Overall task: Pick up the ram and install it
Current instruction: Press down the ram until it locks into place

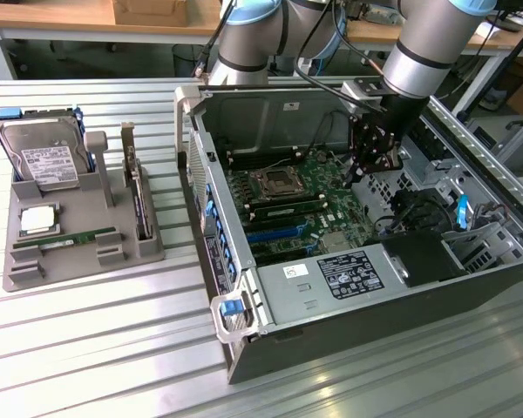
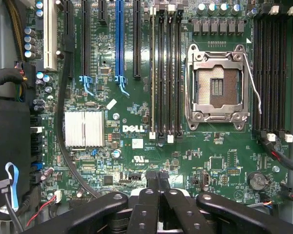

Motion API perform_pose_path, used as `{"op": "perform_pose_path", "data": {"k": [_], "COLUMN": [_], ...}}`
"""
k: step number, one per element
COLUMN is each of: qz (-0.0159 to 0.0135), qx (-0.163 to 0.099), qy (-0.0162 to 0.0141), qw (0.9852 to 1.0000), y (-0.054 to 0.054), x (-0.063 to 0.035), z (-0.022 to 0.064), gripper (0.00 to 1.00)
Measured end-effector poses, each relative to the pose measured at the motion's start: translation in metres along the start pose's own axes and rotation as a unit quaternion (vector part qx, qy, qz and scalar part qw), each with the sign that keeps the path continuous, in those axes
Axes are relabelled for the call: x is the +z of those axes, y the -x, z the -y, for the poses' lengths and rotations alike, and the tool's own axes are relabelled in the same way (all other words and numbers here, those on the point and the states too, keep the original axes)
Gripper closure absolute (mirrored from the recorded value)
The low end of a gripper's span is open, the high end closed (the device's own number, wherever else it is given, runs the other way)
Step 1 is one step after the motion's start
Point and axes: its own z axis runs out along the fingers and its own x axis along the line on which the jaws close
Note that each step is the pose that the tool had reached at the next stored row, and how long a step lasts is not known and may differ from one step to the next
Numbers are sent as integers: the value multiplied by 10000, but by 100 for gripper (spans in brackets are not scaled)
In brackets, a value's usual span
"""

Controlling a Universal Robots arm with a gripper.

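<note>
Fingers (image 2: 156,183) are pressed together, empty, above the motherboard (image 2: 136,141); the ram (image 1: 65,239) is left on the tray (image 1: 83,261), unpicked; fetching is judged pending

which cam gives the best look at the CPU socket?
Wrist view: it looks straight down on the CPU socket, with its metal frame and contact field unobstructed. The exterior view shows it obliquely and from farther off, on the motherboard.

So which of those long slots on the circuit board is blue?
The single blue slot, with a black slot on each side; the rest are black, except one white slot.
</note>
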Motion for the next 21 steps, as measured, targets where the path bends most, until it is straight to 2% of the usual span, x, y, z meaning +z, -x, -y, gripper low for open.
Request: {"op": "perform_pose_path", "data": {"k": [2, 3, 5, 7, 10, 14, 15, 21], "qz": [-4, -16, -19, -10, 0, 14, 19, 29], "qx": [102, 250, 519, 857, 1126, 1516, 1636, 1945], "qy": [1, 2, 5, 9, 12, 17, 19, 22], "qw": [9999, 9997, 9987, 9963, 9936, 9884, 9865, 9809], "y": [0, 0, 0, 0, 0, 0, 0, 0], "x": [0, 1, 3, 3, 3, 3, 3, 3], "z": [0, 0, 0, 0, 0, 0, 0, 0], "gripper": [90, 90, 90, 90, 90, 90, 90, 90]}}
